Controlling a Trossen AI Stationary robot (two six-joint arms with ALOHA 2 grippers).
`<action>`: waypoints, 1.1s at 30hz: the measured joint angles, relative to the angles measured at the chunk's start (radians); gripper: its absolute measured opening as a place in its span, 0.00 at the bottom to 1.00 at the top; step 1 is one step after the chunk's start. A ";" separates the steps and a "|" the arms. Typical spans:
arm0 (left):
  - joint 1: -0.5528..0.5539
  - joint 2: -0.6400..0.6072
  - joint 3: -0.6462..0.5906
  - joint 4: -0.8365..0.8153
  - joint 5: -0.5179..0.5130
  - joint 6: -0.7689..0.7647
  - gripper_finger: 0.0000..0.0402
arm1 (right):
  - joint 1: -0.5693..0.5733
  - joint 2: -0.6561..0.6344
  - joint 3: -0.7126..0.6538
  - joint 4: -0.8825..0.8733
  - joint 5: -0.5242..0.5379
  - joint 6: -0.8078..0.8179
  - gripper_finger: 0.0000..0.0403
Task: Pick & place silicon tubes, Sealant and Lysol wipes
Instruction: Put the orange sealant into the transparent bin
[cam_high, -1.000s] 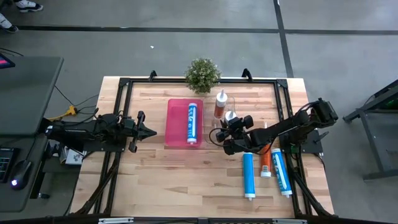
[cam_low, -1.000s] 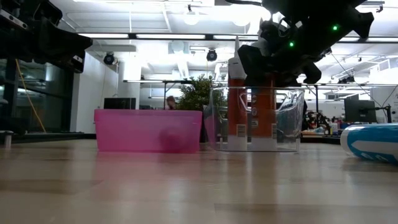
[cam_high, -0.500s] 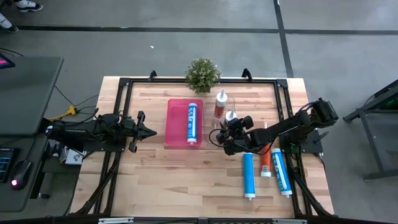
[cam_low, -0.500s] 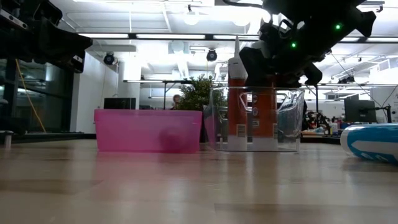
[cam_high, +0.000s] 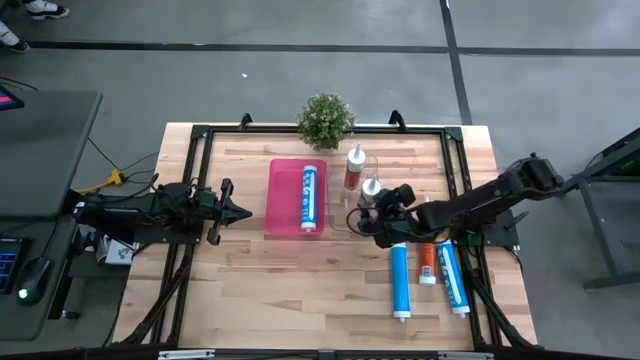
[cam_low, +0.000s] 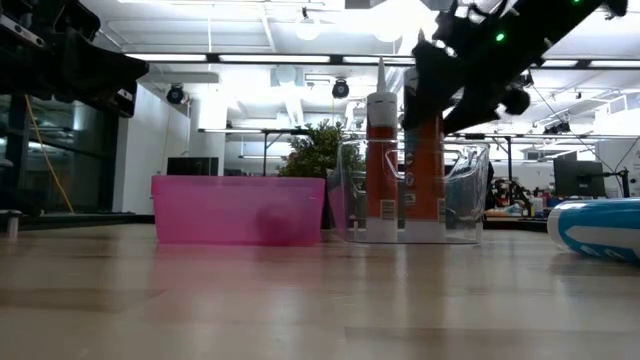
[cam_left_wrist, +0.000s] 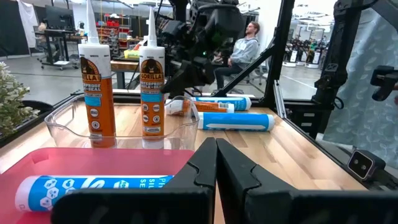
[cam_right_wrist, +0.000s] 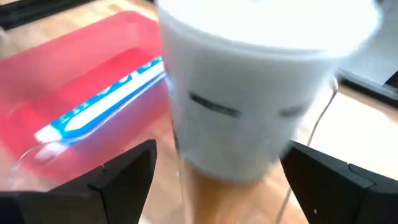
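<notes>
High view | sealant tube (cam_high: 370, 187) upright, nozzle up | right tool (cam_high: 383, 226) spread wide

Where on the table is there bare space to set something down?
The front strip of the table is bare, from the pink tray to the near edge, left of the blue tubes. The back right corner is bare too. It is crowded around the clear bin and the right gripper.

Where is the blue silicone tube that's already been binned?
In the high view, the blue silicone tube lies lengthwise along the right side of the pink tray, left of the clear container.
</notes>
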 joint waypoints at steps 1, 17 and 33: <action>0.000 0.000 0.000 0.000 0.000 0.000 0.00 | 0.008 -0.020 0.000 -0.029 -0.026 0.020 0.82; 0.000 0.000 0.000 0.000 0.000 0.000 0.00 | 0.165 -0.210 0.000 -0.487 -0.738 0.713 0.81; 0.000 0.000 0.000 0.000 0.000 0.000 0.00 | 0.029 -0.210 -0.007 -0.806 -0.864 0.862 0.81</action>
